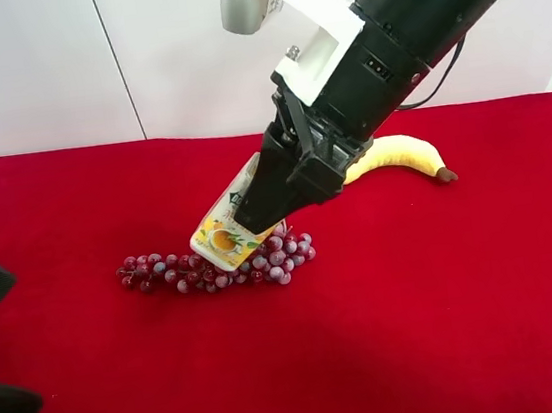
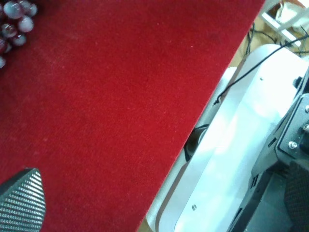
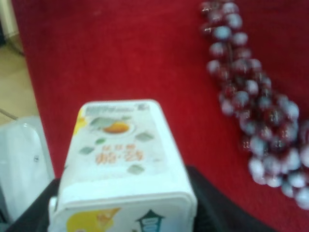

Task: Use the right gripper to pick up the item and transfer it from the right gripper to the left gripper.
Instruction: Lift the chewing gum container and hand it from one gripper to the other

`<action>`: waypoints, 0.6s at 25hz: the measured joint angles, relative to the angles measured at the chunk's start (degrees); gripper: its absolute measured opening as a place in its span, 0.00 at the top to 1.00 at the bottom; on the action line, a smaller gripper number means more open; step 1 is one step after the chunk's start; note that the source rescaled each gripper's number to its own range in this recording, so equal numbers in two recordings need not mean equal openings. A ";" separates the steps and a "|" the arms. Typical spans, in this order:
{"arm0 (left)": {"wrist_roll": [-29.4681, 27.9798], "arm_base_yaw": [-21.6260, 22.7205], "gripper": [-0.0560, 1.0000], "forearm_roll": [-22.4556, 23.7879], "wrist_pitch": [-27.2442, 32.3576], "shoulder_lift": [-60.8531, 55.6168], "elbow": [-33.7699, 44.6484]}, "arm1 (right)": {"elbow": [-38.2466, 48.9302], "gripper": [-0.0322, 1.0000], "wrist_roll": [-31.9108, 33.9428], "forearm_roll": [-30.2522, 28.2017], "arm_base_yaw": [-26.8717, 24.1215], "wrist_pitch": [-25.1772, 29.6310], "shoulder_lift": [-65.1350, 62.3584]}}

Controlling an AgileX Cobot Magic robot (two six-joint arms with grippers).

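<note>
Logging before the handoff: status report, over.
Right gripper shut on the fruit-print carton, tilted over the grape bunch. Left gripper open, well apart. Banana farther back, no obstruction.

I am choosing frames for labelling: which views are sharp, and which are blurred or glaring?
Exterior high view: sharp and evenly lit, carton and grapes crisp. Right wrist view: blurred, the carton's print smeared, grapes hazy. Left wrist view: red cloth weave in focus, bright glare on the pale base beyond it.

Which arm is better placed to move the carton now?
Right. The right gripper grips the carton in the air; the left gripper sits open near the cloth's edge, well away.
</note>
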 joint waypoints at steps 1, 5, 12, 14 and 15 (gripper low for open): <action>0.14 -0.33 0.00 0.00 -0.06 1.09 -0.41 | 0.00 0.96 -1.05 0.76 0.00 0.41 0.00; 1.52 -1.43 0.00 -0.06 -0.50 4.24 -1.19 | 0.00 0.96 -4.89 2.92 0.11 1.48 0.00; 4.67 -1.74 0.00 -3.43 -1.95 6.22 -1.46 | 0.00 0.96 -8.94 3.96 3.43 1.86 0.00; 5.26 -1.74 0.00 -3.94 -2.35 6.58 -1.46 | 0.00 0.96 -9.86 4.02 4.85 1.92 0.00; 5.48 -1.74 0.00 -4.35 -2.58 6.85 -1.46 | 0.00 0.96 -9.93 4.02 5.28 1.92 0.00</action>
